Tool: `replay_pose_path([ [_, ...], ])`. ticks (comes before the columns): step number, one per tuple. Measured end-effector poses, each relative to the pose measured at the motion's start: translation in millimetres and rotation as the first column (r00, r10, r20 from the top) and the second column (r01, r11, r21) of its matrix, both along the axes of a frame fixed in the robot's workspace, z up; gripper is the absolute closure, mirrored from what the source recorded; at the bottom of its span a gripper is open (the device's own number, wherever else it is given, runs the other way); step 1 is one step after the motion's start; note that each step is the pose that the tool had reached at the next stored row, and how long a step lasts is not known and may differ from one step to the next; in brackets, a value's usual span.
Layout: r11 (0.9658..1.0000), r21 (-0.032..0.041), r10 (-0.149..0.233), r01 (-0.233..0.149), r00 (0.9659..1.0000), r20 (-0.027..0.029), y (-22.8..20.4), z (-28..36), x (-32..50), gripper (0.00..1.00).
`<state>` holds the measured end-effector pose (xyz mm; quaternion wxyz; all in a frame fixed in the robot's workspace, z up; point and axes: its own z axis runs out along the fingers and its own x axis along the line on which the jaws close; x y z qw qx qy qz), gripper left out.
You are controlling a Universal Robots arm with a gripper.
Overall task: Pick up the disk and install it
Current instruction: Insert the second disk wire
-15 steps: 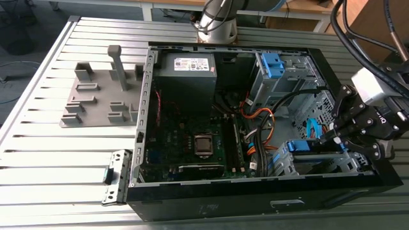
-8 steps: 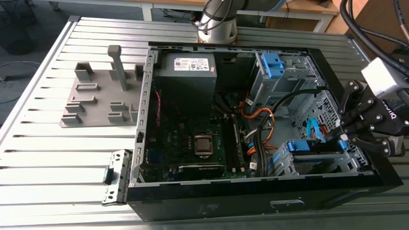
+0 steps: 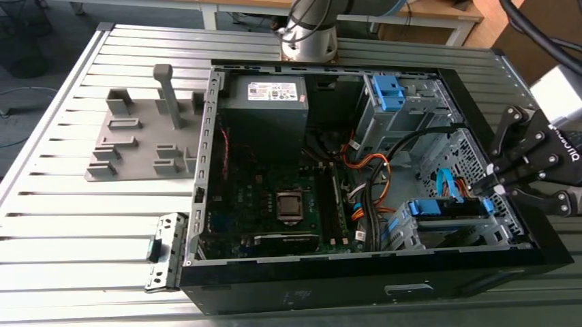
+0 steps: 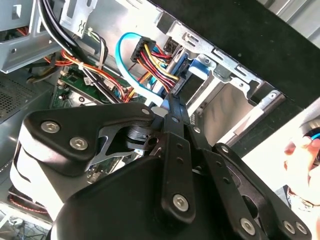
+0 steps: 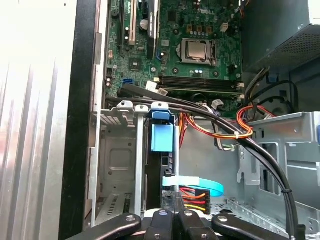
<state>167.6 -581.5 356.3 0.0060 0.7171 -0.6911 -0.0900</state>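
- Disk [image 3: 443, 208] first: where does it sit in the exterior view?
- Low in the frame, toward the exterior view's right. It stands in the drive cage [image 3: 495, 228] of the open computer case [image 3: 364, 286], with its blue frame showing. The gripper [image 3: 492, 185] is right at the disk's outer end.
- Clamped on it?
- The fingers are drawn together to a point with no gap that I can see. Whether they nip a lip of the frame, I cannot tell.
- Second wrist view?
- The gripper [image 4: 169, 104] has its fingers flat against each other. The tips are just beside a light blue cable [image 4: 125, 55] and the red-and-yellow wires [image 4: 155, 62]. The disk [image 4: 182, 70] lies just beyond them, inside the drive cage [image 4: 235, 95].
- And the first wrist view?
- The gripper [image 5: 173, 216] has its fingers together and is in line with the disk [image 5: 161, 135]. The disk stands on edge in the drive cage [image 5: 117, 150], blue tab toward the motherboard [image 5: 200, 30]. Black cables [image 5: 260, 150] arch across near it.
- So which step is in hand?
- The disk is already in its slot, so I judge the pick-up done. The work now looks like the last of the installing, seating it home.
- What does the next move call for?
- In my judgement, a gentle, straight push along the cage, kept square so the frame does not bind. The fingers would also have to stay clear of the light blue cable and the wires.
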Motion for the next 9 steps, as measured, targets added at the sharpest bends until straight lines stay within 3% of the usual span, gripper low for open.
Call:
replay_pose_path([
  [9,1.0,0.0,0.0,0.0,1.0,-0.0001,0.0,3.6,0.1,0.89],
])
